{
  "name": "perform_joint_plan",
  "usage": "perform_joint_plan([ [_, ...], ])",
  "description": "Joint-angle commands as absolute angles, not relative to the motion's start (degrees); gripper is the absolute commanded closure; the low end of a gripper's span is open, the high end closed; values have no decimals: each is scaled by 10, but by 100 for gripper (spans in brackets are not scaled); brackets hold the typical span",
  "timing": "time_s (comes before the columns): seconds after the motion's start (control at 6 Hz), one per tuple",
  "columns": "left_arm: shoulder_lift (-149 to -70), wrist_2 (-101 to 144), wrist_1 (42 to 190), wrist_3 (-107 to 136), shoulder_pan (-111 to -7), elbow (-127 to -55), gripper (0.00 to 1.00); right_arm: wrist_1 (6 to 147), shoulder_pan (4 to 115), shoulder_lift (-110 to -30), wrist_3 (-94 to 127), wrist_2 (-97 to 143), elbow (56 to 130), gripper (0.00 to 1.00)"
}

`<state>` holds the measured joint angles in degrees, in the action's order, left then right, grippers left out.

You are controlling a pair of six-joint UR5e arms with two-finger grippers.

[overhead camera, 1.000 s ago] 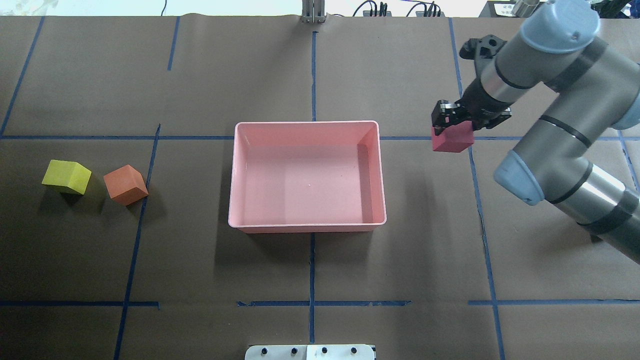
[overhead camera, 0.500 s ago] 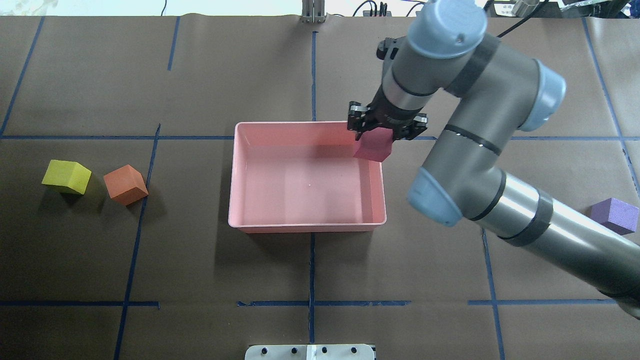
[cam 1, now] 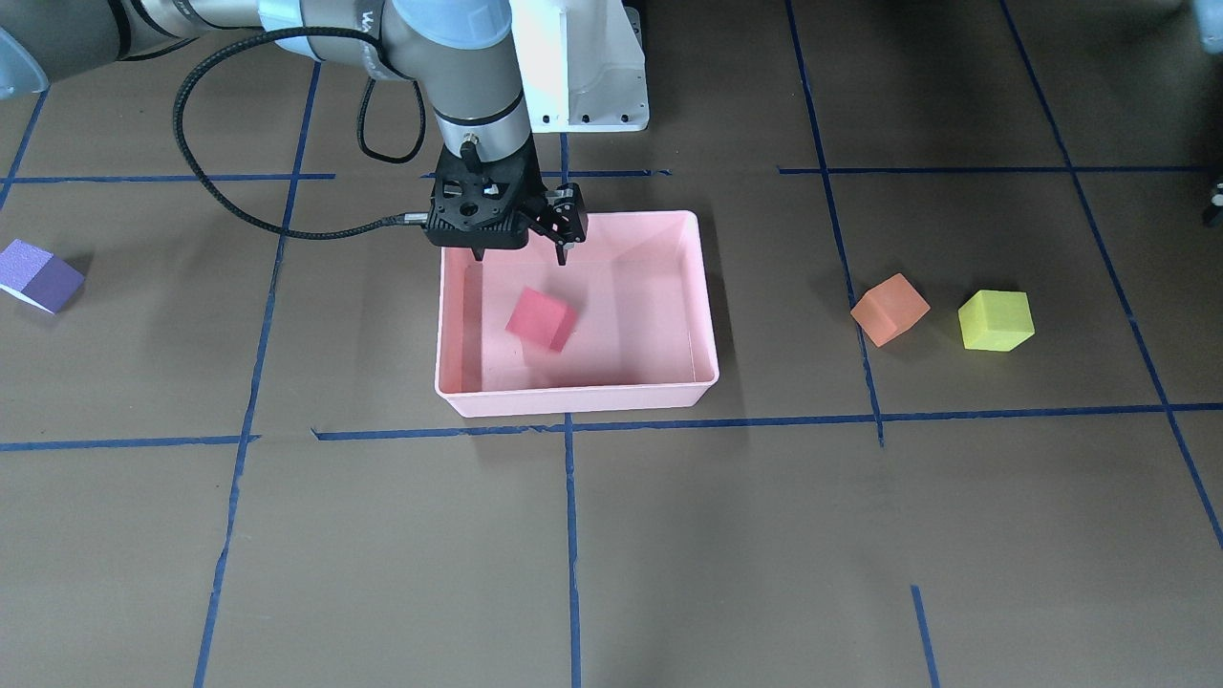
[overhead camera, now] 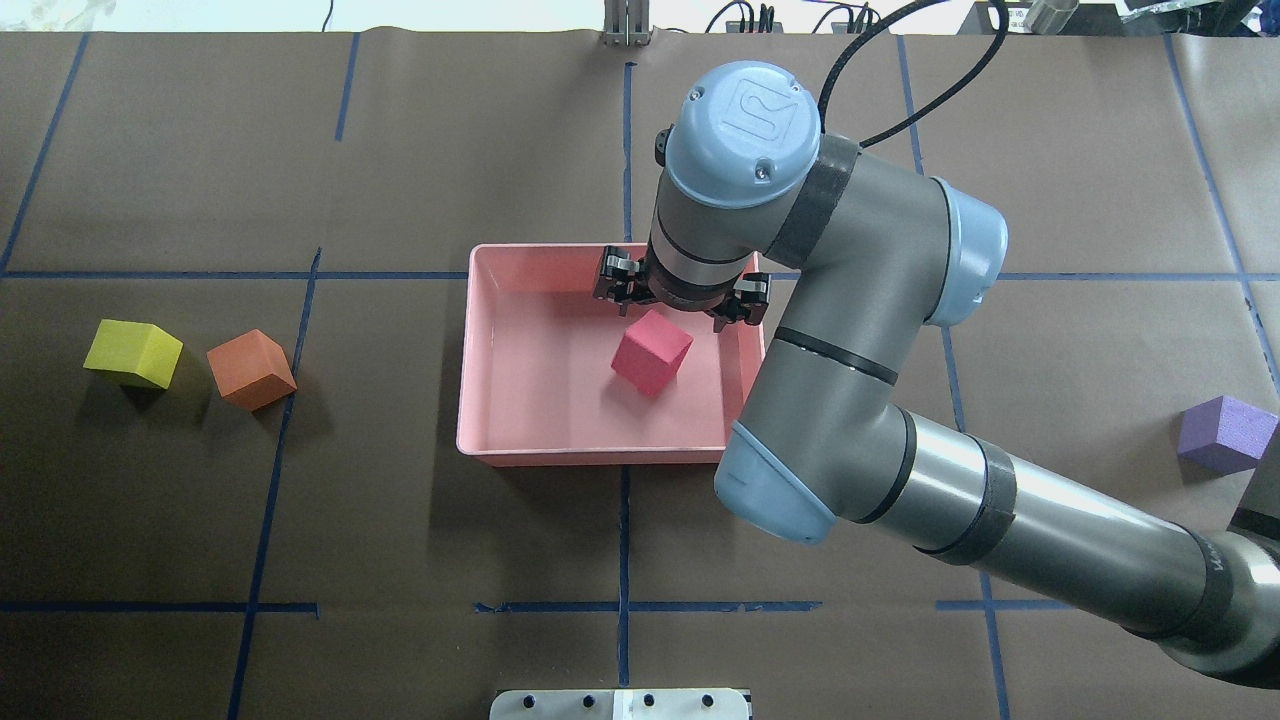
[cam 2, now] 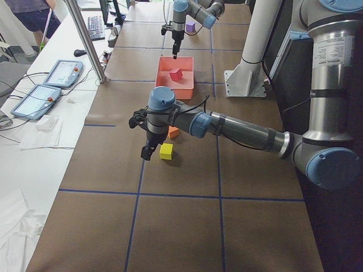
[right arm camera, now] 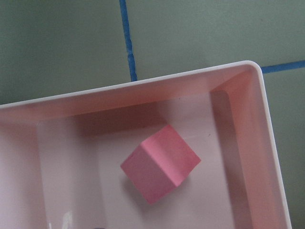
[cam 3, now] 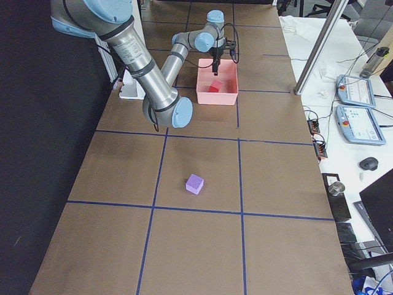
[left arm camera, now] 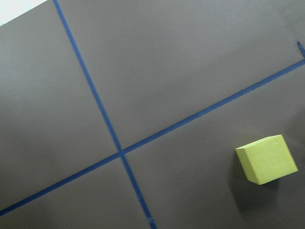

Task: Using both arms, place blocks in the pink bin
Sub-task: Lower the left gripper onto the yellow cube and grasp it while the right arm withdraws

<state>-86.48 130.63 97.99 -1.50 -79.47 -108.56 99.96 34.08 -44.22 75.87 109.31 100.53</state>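
Note:
My right gripper [overhead camera: 683, 300] is open and empty above the far right part of the pink bin [overhead camera: 600, 455], its fingers [cam 1: 564, 250] spread. The red block [overhead camera: 651, 351] lies tilted inside the bin below it, and also shows in the right wrist view [right arm camera: 159, 163]. The orange block [overhead camera: 251, 369] and yellow block [overhead camera: 133, 352] sit on the table left of the bin. The purple block [overhead camera: 1225, 432] sits far right. My left gripper [cam 2: 146, 152] hovers beside the yellow block [cam 2: 166, 151]; it is open. The left wrist view shows the yellow block [left arm camera: 266, 159].
Blue tape lines divide the brown table. The white pedestal [cam 1: 583, 67] stands at the robot's side in front of the bin. A black cable [cam 1: 220, 205] loops from the right wrist. Tablets [cam 2: 42, 93] and a metal pole [cam 2: 85, 39] stand beyond the table's far edge.
My right arm swung left with the red block from right of the bin to over it. The gripper opened, and the red block now lies in the bin.

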Motion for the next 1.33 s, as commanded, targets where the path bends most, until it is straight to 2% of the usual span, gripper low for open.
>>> perform_joint_plan([
  [0.0,-870,1303,1027,213,-714,-1065,0,1005,383,-448,721,1139,1006,0],
  [0.33,-881,1298,1200,394,-653,-974,0,1006,475,-499,585,1214,1011,0],
  [0.5,-882,1262,1248,441,-623,-954,0,1007,536,-549,469,1266,1021,0],
  [1.17,-910,1234,1252,453,-564,-913,0,1003,639,-690,195,1291,1043,0],
])
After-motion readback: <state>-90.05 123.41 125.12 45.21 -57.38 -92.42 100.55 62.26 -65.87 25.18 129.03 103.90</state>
